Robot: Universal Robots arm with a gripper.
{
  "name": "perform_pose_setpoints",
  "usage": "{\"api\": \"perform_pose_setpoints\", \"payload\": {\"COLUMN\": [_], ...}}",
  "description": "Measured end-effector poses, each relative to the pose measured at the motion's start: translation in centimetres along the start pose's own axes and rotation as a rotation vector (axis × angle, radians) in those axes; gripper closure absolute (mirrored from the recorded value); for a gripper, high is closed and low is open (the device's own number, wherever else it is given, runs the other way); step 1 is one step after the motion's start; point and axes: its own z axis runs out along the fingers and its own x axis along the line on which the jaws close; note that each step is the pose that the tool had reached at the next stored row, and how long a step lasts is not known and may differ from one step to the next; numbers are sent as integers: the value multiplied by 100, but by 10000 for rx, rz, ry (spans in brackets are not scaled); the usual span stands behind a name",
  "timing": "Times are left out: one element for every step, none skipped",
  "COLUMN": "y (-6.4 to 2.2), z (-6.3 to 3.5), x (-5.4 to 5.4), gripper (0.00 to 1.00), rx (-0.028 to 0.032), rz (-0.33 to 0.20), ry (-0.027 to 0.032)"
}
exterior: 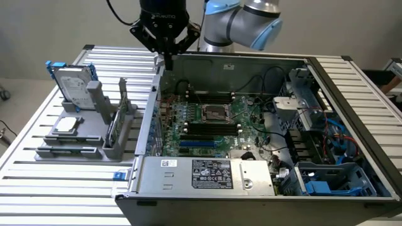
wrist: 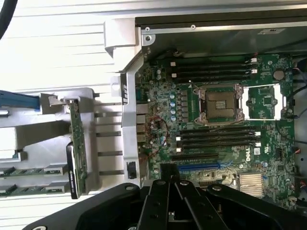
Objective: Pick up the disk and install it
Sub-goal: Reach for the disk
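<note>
Exterior view: slatted table carries open computer case, motherboard exposed inside. Grey rack sits on table at exterior view's left, just beside case. Disk stands upright at rack's far end, blue rails on both edges, nothing touching it. Gripper hangs over case's far corner on rack side, apart from disk, fingers pressed together, nothing between them. Progress, as I judge it: nothing done; pickup not yet made, install all left.
</note>
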Motion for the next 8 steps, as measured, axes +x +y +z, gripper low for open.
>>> {"api": "perform_pose_setpoints", "payload": {"y": [-2, -1, -1, 0, 1, 5, 12, 24], "z": [-1, -2, -3, -4, -4, -5, -6, -6], "x": [45, 92, 137, 182, 228, 274, 319, 364], "gripper": [89, 89, 89, 89, 89, 89, 89, 89], "rx": [1, 1, 1, 1, 0, 1, 0, 0], "rz": [1, 2, 0, 0, 1, 1, 0, 1], "ry": [0, 2, 2, 2, 2, 2, 2, 2]}}
